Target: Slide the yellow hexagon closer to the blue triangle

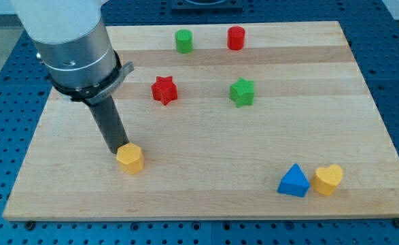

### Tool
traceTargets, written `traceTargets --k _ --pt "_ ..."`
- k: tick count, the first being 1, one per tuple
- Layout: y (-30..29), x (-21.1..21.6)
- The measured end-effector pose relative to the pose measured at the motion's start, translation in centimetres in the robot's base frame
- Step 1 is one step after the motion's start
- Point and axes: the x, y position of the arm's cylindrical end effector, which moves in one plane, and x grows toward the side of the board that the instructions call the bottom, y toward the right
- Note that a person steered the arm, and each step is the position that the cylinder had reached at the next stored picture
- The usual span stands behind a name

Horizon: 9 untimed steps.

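The yellow hexagon [130,158] lies on the wooden board at the lower left. The blue triangle [293,181] lies at the lower right, far to the hexagon's right. My tip [117,151] rests on the board right at the hexagon's upper left side, touching or almost touching it. The rod rises from there toward the view's top left into the arm's grey body.
A yellow heart [328,179] sits just right of the blue triangle. A red star [164,90] and a green star [242,92] lie mid-board. A green cylinder [183,41] and a red cylinder [236,38] stand near the top edge.
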Motion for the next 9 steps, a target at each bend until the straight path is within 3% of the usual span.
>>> traceTargets --k 3,4,6,9 --pt "-0.5 2.6" --pt "-3.3 5.2" --pt "-3.2 5.3" --pt "5.0 4.4"
